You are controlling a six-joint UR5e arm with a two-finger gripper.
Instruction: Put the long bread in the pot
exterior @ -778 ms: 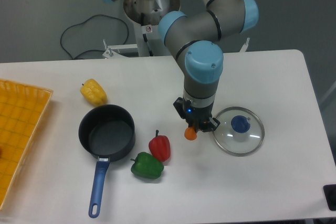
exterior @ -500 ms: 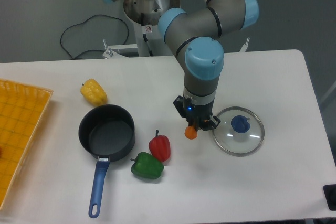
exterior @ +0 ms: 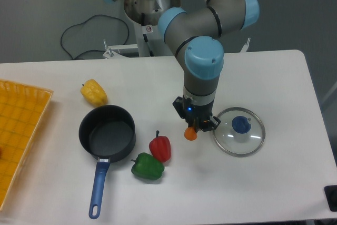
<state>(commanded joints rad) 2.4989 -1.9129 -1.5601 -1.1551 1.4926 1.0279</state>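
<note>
Though no writing legible, long bread [exterior: 190, 133] in closed gripper [exterior: 196, 127].

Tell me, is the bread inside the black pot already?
No, the pot is empty; the gripper holds the long bread above the table.

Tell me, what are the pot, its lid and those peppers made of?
The pot looks like matte black metal or plastic; its blue handle seems plastic. The lid looks like clear glass or plastic, since the table shows through, with a shiny metal rim and blue knob. The red pepper, green pepper and yellow pepper have an even, glossy colour, probably toy plastic.
</note>
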